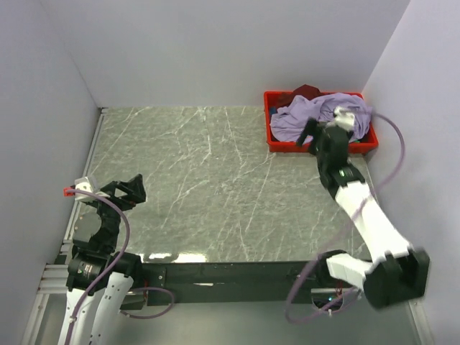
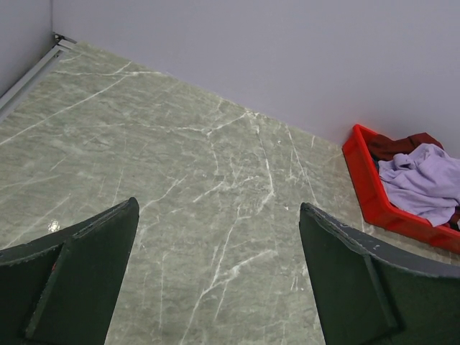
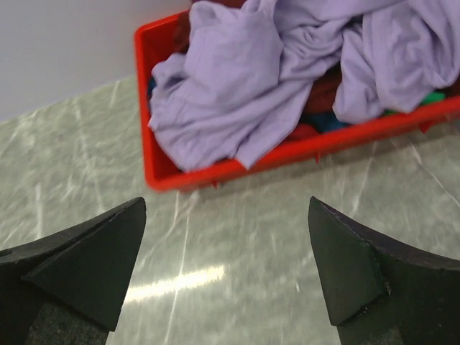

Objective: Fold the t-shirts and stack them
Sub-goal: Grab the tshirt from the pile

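Note:
A crumpled lavender t-shirt lies on top in the red crate at the far right of the table. A dark maroon t-shirt shows behind it. In the right wrist view the lavender shirt fills the crate, with maroon cloth and bits of blue and green under it. My right gripper is open and empty, just in front of the crate's near wall. My left gripper is open and empty, high at the near left.
The grey-green marble table is walled at the back and on both sides. The crate sits in the far right corner and also shows in the left wrist view. A metal rail runs along the left edge.

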Motion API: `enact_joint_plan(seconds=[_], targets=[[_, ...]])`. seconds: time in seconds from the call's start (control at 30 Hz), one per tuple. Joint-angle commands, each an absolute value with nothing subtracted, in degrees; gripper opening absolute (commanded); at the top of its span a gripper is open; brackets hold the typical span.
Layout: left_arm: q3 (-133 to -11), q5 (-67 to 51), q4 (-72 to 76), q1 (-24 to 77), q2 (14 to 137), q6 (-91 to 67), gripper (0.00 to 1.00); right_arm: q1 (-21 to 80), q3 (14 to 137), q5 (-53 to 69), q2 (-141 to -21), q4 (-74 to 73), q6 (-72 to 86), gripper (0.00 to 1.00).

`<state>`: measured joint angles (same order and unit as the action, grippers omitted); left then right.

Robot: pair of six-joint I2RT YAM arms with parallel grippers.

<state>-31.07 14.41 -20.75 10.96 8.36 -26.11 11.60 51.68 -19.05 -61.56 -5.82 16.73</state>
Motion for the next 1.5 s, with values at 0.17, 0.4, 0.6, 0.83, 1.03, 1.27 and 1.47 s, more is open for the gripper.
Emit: enact_joint_plan(seconds=[0.17,0.4,0.6,0.83,1.03,1.27,1.47], targets=[[-30.8,14.0,-18.8,11.0,10.1,-25.0,1.0,6.9,75.5,-20.0,-90.1,-2.9,20.2,1.0],[-31.3,14.8,-19.5,11.0,13.0,-25.0,0.99,5.4,98.2,-22.7,-110.0,-7.9,21.7,1.0],[-31.6,15.2,-20.0,11.0,14.4,-25.1,0.99,4.9,108.5,-24.3,-121.6,-11.3,23.4,0.94],[-31.6,14.5,-19.9,11.0,14.3,-25.0,0.99,5.1,104.0,-24.4,-121.9,-10.6,24.5,0.36],[-31.2,14.2,-19.4,11.1,13.2,-24.8,0.99,5.8,100.1,-22.8,-113.8,-11.8,22.5,0.0],[-30.6,14.7,-18.5,11.8,11.0,-24.7,0.99,11.0,93.0,-23.3,-95.8,-18.3,19.6,0.0],[-30.4,15.1,-18.4,12.4,8.6,-24.8,0.99,25.5,78.4,-19.8,-77.5,-22.8,26.4,0.0]])
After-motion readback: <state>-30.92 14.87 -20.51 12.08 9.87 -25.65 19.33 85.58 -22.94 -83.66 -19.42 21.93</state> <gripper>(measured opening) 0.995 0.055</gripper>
